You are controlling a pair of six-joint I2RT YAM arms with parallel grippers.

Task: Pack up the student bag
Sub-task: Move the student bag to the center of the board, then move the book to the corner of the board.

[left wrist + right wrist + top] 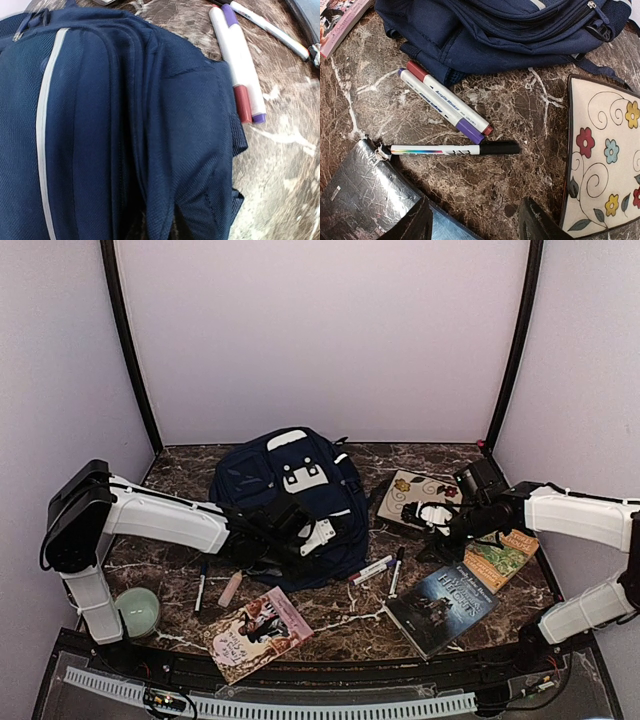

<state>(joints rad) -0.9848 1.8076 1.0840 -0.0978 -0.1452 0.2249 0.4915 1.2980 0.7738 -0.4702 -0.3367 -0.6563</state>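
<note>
The student bag (290,500), a navy-blue backpack with white patches, lies at mid-table. My left gripper (285,525) rests on its near edge. In the left wrist view a fold of the bag's fabric (160,210) puckers between the jaws, which are shut on it. My right gripper (440,530) hovers over bare marble right of the bag. In the right wrist view it (475,222) is open with nothing between its fingers. Just beyond it lies a black-capped marker (455,149). A red and a purple marker (445,104) lie side by side against the bag (495,30).
A flowered notebook (415,498) lies right of the bag. A dark book (442,605) and a green-orange book (500,558) sit at the front right. A pink book (258,632), a pen (201,585), a pink stick (231,590) and a green cup (137,608) are at the front left.
</note>
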